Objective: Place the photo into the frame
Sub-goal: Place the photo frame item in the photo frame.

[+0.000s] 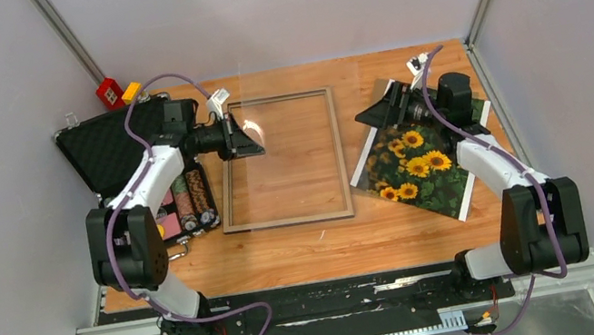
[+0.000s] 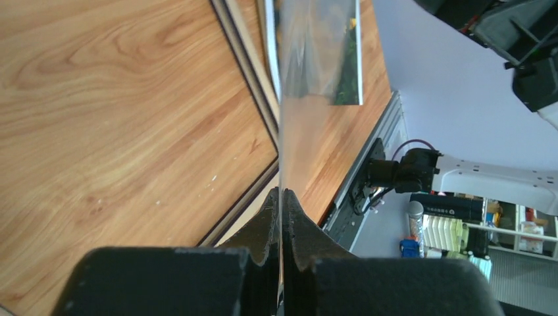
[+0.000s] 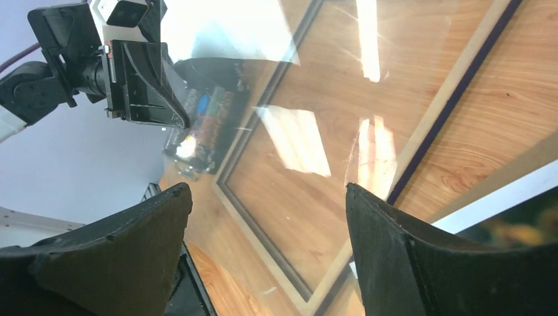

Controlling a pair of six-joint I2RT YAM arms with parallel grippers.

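Top view, left to right. At 9 o'clock on the wooden surface point(image 1: 290, 252) lies an open black foam-lined case of poker chips point(image 1: 137, 172).

The left gripper point(image 1: 256, 138) has its fingers pressed together on the left edge of a thin rectangular clear pane point(image 3: 296, 138). It holds the pane tilted up over the thin-bordered rectangular frame point(image 1: 289, 220); the left wrist view shows the sheet edge-on in the pinch. The frame lies flat at the centre, tan wood-coloured side up. Its long axis runs 12 to 6 o'clock.

The right gripper point(image 1: 372, 115) hangs with its fingers spread wide and holding nothing, above the 11 o'clock corner of the large sunflower photo point(image 1: 418, 169). The photo rests print-up at 3 o'clock, just beside the frame but apart from it. Its white-stripped edges, and probably its long axis, point from about 7 to 1 o'clock, so it is skewed clockwise relative to the frame.

Step in hand, as judged: bringing the clear pane's free edge to the open right gripper. To take up the photo well later:
- Pinch a white strip near the corner rather than the printed area.
- Lift only enough to clear the frame's right rail.
- Turn the sheet anticlockwise until its edges lie parallel to the rails.
- Keep the clear pane steady and out of the path meanwhile.
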